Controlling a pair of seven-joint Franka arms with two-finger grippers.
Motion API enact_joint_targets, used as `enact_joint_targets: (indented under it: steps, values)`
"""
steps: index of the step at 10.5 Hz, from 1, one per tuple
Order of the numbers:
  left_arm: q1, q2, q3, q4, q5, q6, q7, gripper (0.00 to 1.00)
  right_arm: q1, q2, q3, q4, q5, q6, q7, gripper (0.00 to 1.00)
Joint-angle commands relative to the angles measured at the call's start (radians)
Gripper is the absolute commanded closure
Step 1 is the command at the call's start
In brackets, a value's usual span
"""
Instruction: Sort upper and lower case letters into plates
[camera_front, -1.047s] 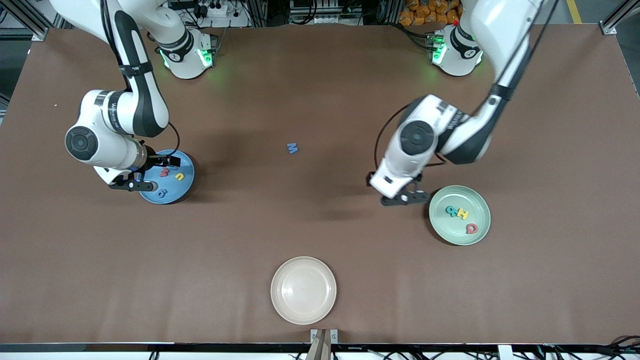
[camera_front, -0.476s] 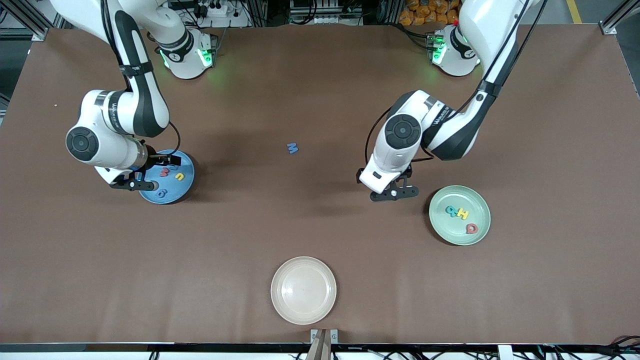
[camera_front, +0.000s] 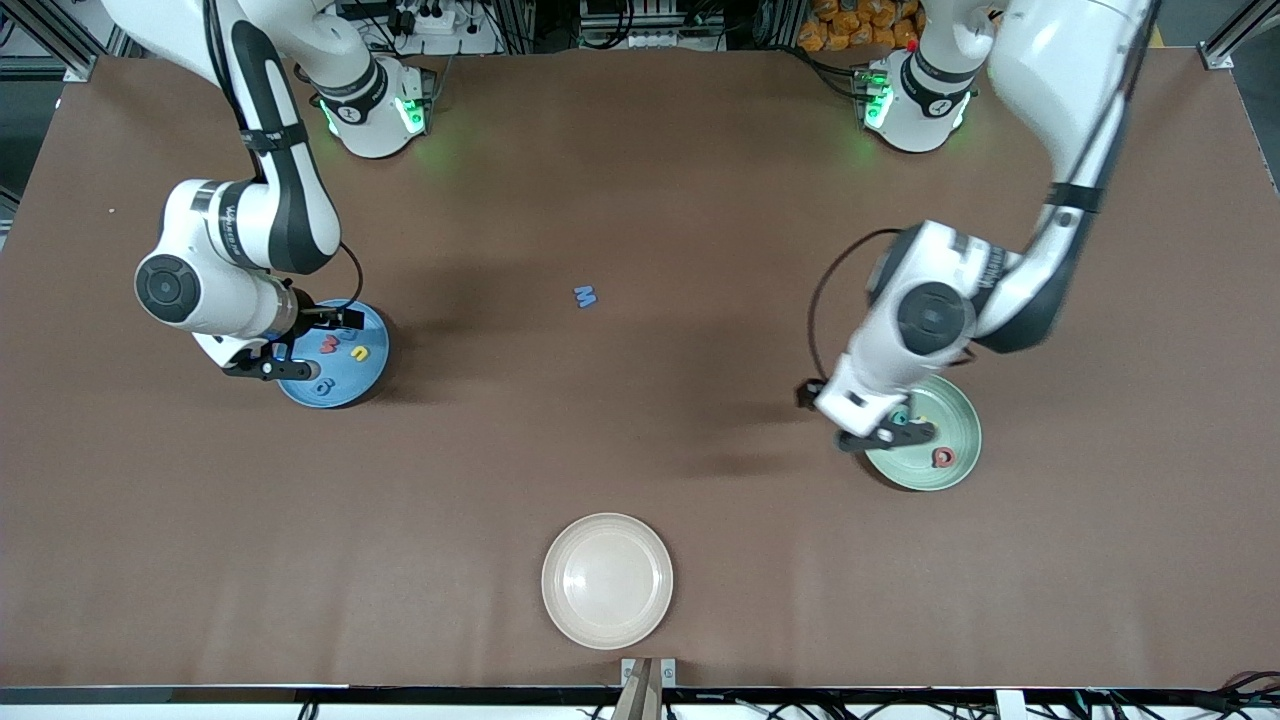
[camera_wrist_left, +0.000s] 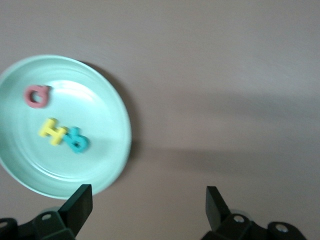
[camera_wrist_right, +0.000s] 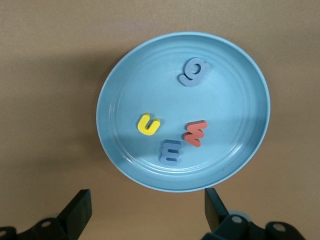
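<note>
A blue plate (camera_front: 350, 385) (camera_wrist_right: 125, 80) holds a yellow letter (camera_wrist_right: 148, 125), a red one (camera_wrist_right: 195, 133) and two grey-blue ones (camera_wrist_right: 193, 71). My right gripper (camera_front: 265, 370) (camera_wrist_right: 146, 197) hangs open and empty over the plate's rim at the right arm's end of the table. The mint plate (camera_front: 958, 418) (camera_wrist_left: 102, 165) carries a red letter (camera_wrist_left: 37, 96), a yellow one (camera_wrist_left: 53, 131) and a teal one (camera_wrist_left: 76, 140). My left gripper (camera_front: 888, 437) (camera_wrist_left: 147, 195) is open and empty over that plate's edge. A lone blue letter (camera_front: 585, 296) lies on the table's middle.
A cream-white plate (camera_front: 607, 580) with nothing in it sits near the table's front edge, nearer the camera than the lone blue letter. Brown table cloth stretches between the plates.
The left arm swung away from the table's middle, out over the mint plate's edge, now hiding part of it. The right arm has barely moved.
</note>
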Motion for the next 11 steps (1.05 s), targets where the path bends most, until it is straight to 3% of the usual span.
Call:
enact_joint_targets:
  steps: [1, 3, 11]
  values:
    - [0.025, 0.002, 0.028, -0.002, -0.015, -0.024, 0.021, 0.0, 0.003, -0.024, -0.002, -0.01, 0.008, -0.01, -0.006, 0.0]
    - [0.027, 0.004, 0.08, -0.002, -0.027, -0.024, 0.024, 0.0, 0.003, -0.024, -0.004, -0.01, 0.008, -0.011, -0.006, 0.0]
    - [0.062, 0.053, 0.133, -0.007, -0.034, -0.024, 0.025, 0.0, 0.003, -0.02, -0.002, -0.012, 0.008, -0.008, -0.006, 0.0]
